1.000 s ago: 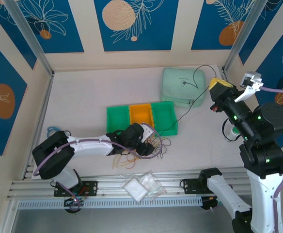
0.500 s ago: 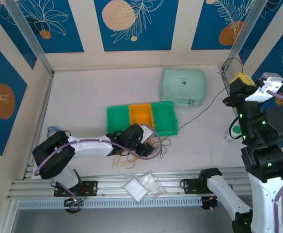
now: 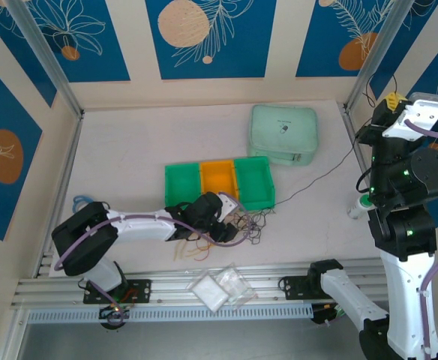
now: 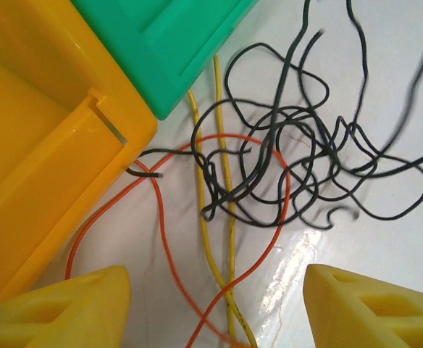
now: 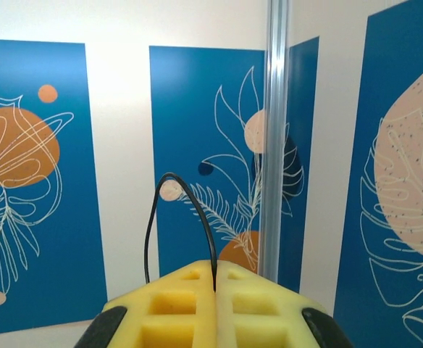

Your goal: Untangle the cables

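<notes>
Over the cable tangle [image 4: 291, 167] your left claw [image 4: 215, 312] is hanging open; your right claw [image 5: 215, 290] is pinching a black cable [image 5: 169, 175] up high.

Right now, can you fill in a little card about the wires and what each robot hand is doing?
Right gripper: shut on one black cable, raised high at the right side
Cable's path: stretched from the tangle across the table up to that gripper
Left gripper: open, low over the tangle
Tangle: black loops, an orange strand, yellow strands
Bins: orange bin between two green bins, beside the tangle
</notes>
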Controlling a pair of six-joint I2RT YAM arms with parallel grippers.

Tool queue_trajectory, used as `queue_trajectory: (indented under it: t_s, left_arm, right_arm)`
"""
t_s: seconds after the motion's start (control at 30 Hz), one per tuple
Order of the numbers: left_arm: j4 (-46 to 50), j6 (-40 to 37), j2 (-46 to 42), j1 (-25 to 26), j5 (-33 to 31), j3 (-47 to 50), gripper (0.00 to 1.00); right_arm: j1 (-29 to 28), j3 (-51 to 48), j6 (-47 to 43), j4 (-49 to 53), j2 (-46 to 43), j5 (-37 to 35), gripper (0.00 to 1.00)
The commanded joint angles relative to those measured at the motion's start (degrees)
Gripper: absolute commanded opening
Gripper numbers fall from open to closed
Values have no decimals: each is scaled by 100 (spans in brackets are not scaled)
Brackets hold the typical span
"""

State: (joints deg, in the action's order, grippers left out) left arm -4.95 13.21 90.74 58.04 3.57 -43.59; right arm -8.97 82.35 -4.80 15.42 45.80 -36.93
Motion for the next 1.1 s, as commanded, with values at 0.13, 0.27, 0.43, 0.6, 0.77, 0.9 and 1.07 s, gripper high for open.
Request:
queue_trajectory:
  t_s: [0.13,0.27,0.43,0.6,0.77,0.9,1.07]
  left_arm:
    - [76,120,-252,19,252,-249,65]
    - [233,-29,-494,32,409,-642,65]
    - [291,-229,-332,31,788,-1192,52]
    - [83,-286,295,49,1013,-1705,51]
    - [-180,-214,1162,118,1456,-2266,52]
    - [-177,-174,1799,154,1729,-2640,46]
    - [44,-205,2121,151,1724,-2711,19]
  right_arm:
    - [19,433,754,742,-23,776,0]
    - [18,677,1342,1614,52,1475,0]
    - [17,1182,1714,2599,394,2249,0]
    - [10,1588,1978,3029,618,3012,0]
    - [15,1963,2070,3071,754,3461,0]
    - [14,2055,2027,3082,825,3410,0]
    - [19,2084,1845,3025,820,3025,0]
